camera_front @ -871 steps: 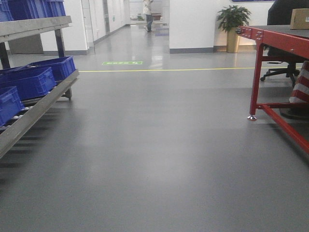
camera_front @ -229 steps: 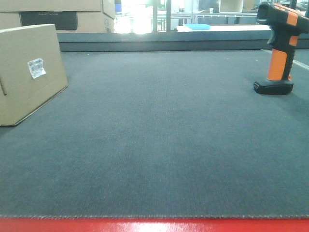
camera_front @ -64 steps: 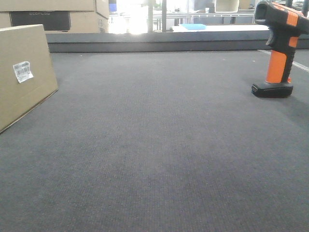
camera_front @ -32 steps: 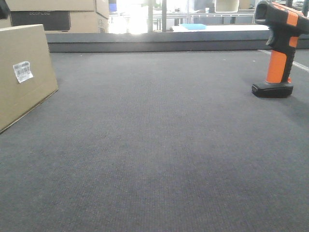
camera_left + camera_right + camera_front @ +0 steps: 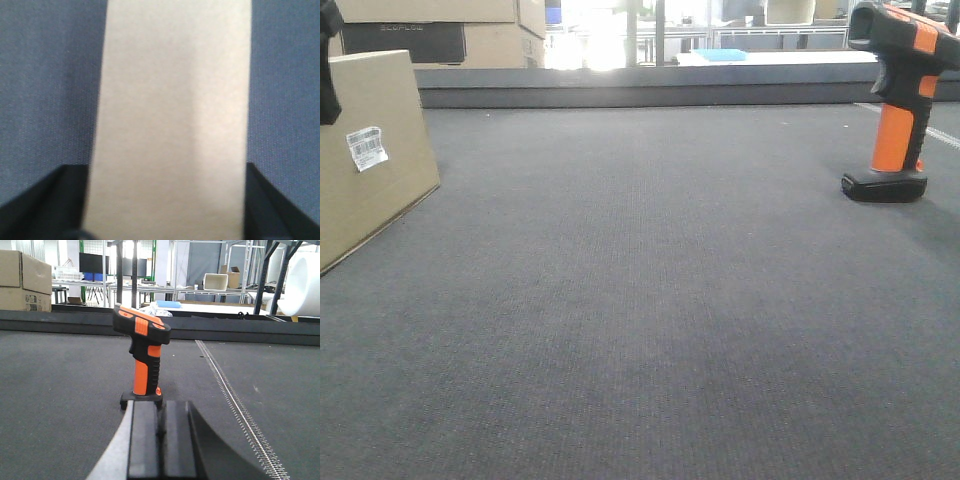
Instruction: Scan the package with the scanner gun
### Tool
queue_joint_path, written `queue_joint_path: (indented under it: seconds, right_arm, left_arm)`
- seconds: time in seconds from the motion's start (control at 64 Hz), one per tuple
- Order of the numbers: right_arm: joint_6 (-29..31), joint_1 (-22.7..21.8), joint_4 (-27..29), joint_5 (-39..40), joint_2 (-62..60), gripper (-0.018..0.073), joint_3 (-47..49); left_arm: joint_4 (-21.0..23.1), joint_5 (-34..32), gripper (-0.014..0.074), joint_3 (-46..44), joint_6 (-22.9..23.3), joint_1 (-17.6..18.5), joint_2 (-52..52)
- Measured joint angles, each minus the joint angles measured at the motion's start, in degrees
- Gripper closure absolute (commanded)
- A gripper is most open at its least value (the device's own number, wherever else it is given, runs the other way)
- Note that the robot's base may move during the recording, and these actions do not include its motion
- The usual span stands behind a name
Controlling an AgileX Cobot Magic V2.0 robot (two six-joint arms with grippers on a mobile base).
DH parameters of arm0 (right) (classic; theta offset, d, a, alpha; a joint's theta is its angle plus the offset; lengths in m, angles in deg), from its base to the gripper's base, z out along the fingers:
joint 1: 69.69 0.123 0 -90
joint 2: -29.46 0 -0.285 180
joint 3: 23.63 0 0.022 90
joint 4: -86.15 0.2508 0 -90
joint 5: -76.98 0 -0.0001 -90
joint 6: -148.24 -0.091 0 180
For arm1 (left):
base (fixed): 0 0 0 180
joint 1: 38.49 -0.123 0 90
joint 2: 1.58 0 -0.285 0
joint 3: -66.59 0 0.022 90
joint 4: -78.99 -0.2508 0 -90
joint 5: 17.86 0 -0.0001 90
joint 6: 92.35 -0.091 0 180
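My left gripper (image 5: 167,172) straddles the box (image 5: 380,210), jaws apart, ready to clamp; my right gripper (image 5: 160,407), jaws together, faces the scanner (image 5: 142,360) at 12 o'clock.

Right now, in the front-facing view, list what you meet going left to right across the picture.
package standing on the dark mat → flat blue item far in the background → scanner gun standing upright on its foot.
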Motion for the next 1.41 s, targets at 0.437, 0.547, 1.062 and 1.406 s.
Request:
queue_joint_path:
  seconds: [0.437,0.547,1.062,1.406]
  right_arm:
    - [0.0,0.0,0.0,0.0,0.0,0.0727,0.0]
    - [0.0,0.0,0.0,0.0,0.0,0.0727,0.0]
    - [0.0,0.0,0.0,0.8,0.0,0.0727,0.0]
    - [0.0,0.0,1.6,-5.1,0.0,0.0727,4.7]
  left_arm:
    - [5.8,5.3,0.0707,-7.0,2.0,0.0,0.0]
    - [9.0,5.9,0.0707,-8.0,6.0,0.9,-1.0]
    - [10.0,3.1,0.0707,-8.5,16.6,12.6,-2.1]
    - [10.2,-3.3,0.0707,-8.5,24.0,20.1,-2.1]
